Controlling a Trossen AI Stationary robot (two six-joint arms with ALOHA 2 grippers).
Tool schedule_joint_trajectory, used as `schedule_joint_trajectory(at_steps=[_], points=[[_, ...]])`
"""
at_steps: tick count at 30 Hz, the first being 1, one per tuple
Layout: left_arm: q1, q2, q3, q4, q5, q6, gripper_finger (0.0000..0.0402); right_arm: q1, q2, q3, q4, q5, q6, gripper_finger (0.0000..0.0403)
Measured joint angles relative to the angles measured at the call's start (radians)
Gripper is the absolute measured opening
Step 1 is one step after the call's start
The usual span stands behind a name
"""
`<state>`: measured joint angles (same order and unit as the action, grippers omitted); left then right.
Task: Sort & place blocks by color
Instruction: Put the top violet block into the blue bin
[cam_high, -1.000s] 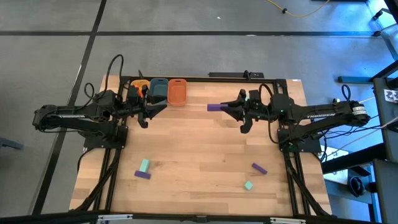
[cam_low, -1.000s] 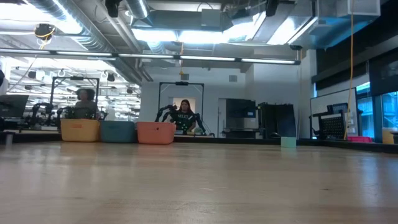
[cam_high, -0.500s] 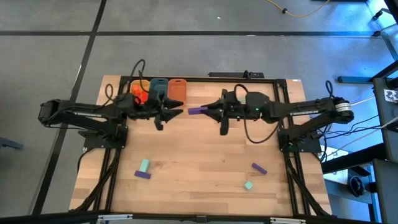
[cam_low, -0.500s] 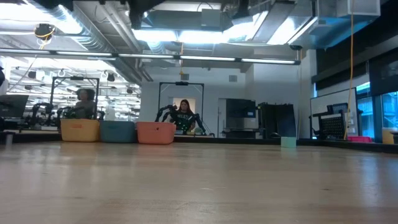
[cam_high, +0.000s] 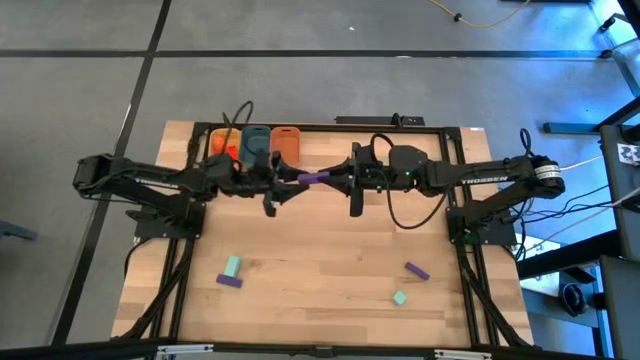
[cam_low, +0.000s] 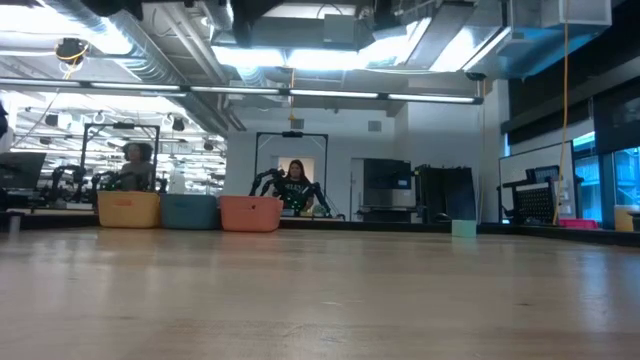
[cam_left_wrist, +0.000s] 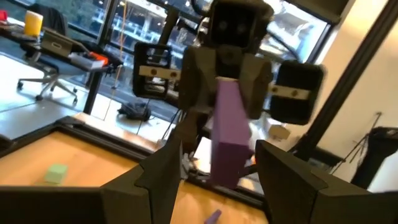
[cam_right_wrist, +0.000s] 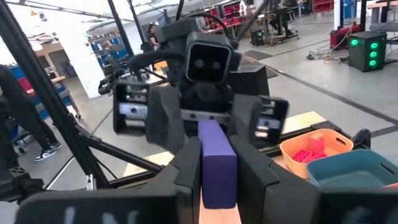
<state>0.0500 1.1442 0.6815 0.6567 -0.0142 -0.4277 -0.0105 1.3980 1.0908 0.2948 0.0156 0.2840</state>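
Right fingers pinch a smooth purple bar in mid-air, above the pale wooden surface at about 12 o'clock. Left fingers, spread, flank the bar's far end. Other small blocks lie near 6 o'clock.

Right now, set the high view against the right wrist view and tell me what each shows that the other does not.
Only the high view shows the four loose blocks at the table's near side, among them a mint block and a purple bar.

Both views show the red blocks inside the orange tub.

Both show the right gripper shut on the purple block, held out between the open fingers of the left gripper, above the table.
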Motion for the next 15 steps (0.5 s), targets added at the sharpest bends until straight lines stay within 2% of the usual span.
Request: schedule_joint_trajectory(at_steps=[4, 10, 15], points=[[0.004, 0.047, 0.035, 0.003, 0.010, 0.004, 0.0195, 0.000, 0.000, 0.000, 0.000, -0.001, 0.001, 0.0061], [0.004, 0.046, 0.042, 0.006, 0.015, 0.011, 0.0193, 0.000, 0.000, 0.000, -0.010, -0.001, 0.002, 0.0061], [0.004, 0.044, 0.042, 0.009, 0.010, 0.011, 0.0160, -0.001, 0.000, 0.000, -0.010, -0.002, 0.001, 0.0061]])
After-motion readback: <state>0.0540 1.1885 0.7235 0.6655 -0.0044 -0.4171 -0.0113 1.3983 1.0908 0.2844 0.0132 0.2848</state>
